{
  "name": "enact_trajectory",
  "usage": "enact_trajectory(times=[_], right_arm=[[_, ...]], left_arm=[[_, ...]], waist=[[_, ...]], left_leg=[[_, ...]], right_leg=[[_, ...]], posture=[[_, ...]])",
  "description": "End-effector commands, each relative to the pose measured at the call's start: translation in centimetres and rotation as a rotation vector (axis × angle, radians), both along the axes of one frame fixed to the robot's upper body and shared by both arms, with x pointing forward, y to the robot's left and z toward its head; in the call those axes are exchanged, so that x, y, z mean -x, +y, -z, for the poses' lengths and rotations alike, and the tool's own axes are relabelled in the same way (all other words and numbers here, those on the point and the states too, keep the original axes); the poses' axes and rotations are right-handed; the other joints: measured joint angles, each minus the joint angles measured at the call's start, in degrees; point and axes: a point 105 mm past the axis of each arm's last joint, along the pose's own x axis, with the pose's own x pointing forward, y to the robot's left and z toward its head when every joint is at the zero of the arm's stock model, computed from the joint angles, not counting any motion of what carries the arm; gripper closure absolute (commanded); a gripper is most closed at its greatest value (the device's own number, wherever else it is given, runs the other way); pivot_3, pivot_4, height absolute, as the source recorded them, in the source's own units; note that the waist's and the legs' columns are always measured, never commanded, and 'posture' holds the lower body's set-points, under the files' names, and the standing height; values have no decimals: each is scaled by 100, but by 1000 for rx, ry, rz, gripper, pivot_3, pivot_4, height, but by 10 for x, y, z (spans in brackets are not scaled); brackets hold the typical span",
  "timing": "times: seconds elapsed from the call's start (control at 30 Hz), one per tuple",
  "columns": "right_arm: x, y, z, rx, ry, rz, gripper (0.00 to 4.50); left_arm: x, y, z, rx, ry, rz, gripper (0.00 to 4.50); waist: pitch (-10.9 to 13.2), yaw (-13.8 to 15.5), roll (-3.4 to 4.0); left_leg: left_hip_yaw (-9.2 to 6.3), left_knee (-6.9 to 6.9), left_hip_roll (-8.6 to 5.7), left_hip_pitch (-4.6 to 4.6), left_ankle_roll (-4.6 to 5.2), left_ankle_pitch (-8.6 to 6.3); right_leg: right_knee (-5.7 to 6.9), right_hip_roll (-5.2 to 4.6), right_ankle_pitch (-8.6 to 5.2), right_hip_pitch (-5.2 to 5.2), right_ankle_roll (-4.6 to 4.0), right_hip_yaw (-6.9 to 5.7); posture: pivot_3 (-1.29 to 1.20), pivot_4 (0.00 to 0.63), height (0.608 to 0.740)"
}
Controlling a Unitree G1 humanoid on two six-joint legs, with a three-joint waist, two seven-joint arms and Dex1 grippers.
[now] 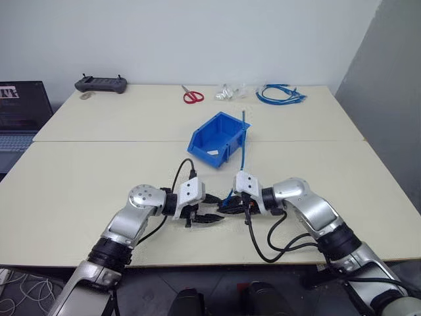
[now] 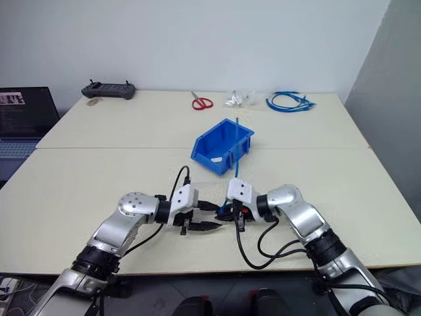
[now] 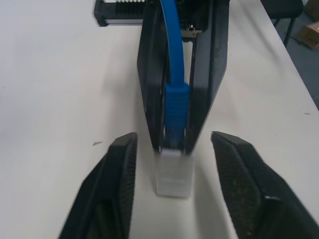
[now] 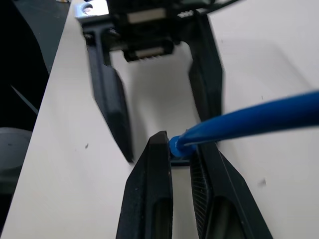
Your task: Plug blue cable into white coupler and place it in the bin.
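My right gripper [image 1: 230,205] is shut on the boot of the blue cable [image 1: 244,141], just above the table in front of me. The cable rises from it toward the bin [image 1: 220,137], a blue bin standing mid-table behind both grippers. In the left wrist view the cable's plug [image 3: 176,107] sits in the white coupler [image 3: 174,175], which sticks out past the right gripper's fingertips. My left gripper [image 1: 220,208] faces it, open. Its fingers [image 3: 112,189] stand either side of the coupler without touching it.
Along the table's far edge lie red scissors [image 1: 193,96], clear plastic bags [image 1: 229,92], a coil of blue cables [image 1: 279,94] and a dark controller [image 1: 100,83]. A laptop [image 1: 23,108] sits at far left. A small white item [image 1: 212,153] lies inside the bin.
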Motion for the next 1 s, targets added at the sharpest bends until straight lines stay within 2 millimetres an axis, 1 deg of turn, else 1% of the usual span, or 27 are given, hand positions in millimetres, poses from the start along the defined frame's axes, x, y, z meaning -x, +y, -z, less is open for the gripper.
enact_trajectory(times=[0.03,0.1,0.13,0.17,0.2,0.27,0.33,0.4,0.47,0.5,0.53,0.63,0.7,0.77,0.83,1.0], right_arm=[[-6,-16,-27,-22,33,104,4293],[-13,-12,-57,-91,37,135,4293],[-17,-10,-71,-125,36,153,4293],[-23,-8,-83,-158,44,174,4293],[-29,-6,-96,-197,60,195,4293],[-42,-2,-118,-256,88,234,4293],[-63,1,-142,-321,115,307,4293],[-84,4,-157,-372,145,389,4293],[-109,2,-162,-385,142,489,4293],[-119,1,-161,-374,129,525,4293],[-127,2,-159,-360,113,551,4293],[-143,4,-155,-344,108,601,4293],[-152,5,-152,-338,110,649,3601],[-158,6,-148,-333,116,687,3248],[-161,5,-146,-325,111,706,2730],[-168,3,-149,-329,62,749,1611]], left_arm=[[1,11,-22,40,-44,-47,925],[1,19,-33,58,-59,-97,468],[0,22,-37,62,-74,-120,115],[-1,24,-42,67,-97,-146,15],[-4,25,-49,89,-124,-188,15],[-12,26,-68,157,-177,-283,15],[-20,26,-94,249,-254,-402,15],[-25,29,-112,316,-312,-505,15],[-27,32,-123,361,-362,-606,15],[-27,33,-127,375,-381,-647,15],[-27,35,-130,388,-397,-686,15],[-25,39,-131,405,-406,-779,15],[-21,41,-127,411,-397,-829,0],[-17,39,-124,419,-389,-856,0],[-15,37,-123,423,-384,-868,0],[-14,32,-122,437,-370,-878,0]], waist=[[29,6,-3],[56,22,-12],[64,15,-10],[72,12,-8],[74,0,-8],[78,-14,-9],[83,-10,-9],[83,-6,-17],[86,-7,-15],[86,-7,-16],[86,-7,-16],[86,3,-17],[87,-8,-17],[88,-16,-18],[88,-14,-18],[88,-7,-17]], left_leg=[[1,0,-1,-16,0,0],[-2,3,-1,-37,0,0],[-4,10,-1,-72,0,0],[-3,16,0,-98,-1,1],[-2,20,-2,-118,-2,2],[4,19,-7,-120,-2,2],[2,18,-5,-119,-2,2],[3,19,-5,-125,-2,2],[5,18,-7,-125,-1,2],[11,18,-11,-129,-1,2],[12,18,-11,-129,-1,2],[17,17,-17,-134,-1,2],[27,15,-19,-139,-1,2],[27,15,-17,-145,-1,2],[21,15,-15,-159,-1,2],[15,16,-15,-164,-2,2]], right_leg=[[1,-3,0,-18,1,1],[5,-7,1,-39,1,-3],[13,-7,3,-76,3,-4],[20,-7,6,-103,7,-4],[30,-7,8,-125,9,-2],[54,-11,6,-140,6,7],[57,-10,5,-142,5,4],[66,-10,5,-150,4,5],[72,-11,7,-153,1,8],[76,-15,21,-160,-22,11],[76,-15,21,-159,-24,12],[69,-21,22,-159,-25,14],[68,-22,22,-164,-25,24],[62,-26,23,-167,-26,23],[60,-26,23,-175,-26,16],[58,-26,23,-174,-26,10]], posture=[[0,150,740],[0,150,740],[0,150,740],[0,150,740],[0,150,740],[0,150,740],[0,150,740],[0,150,740],[0,150,740],[0,150,740],[0,150,740],[0,150,740],[0,150,740],[0,150,740],[0,150,740],[0,150,740]])
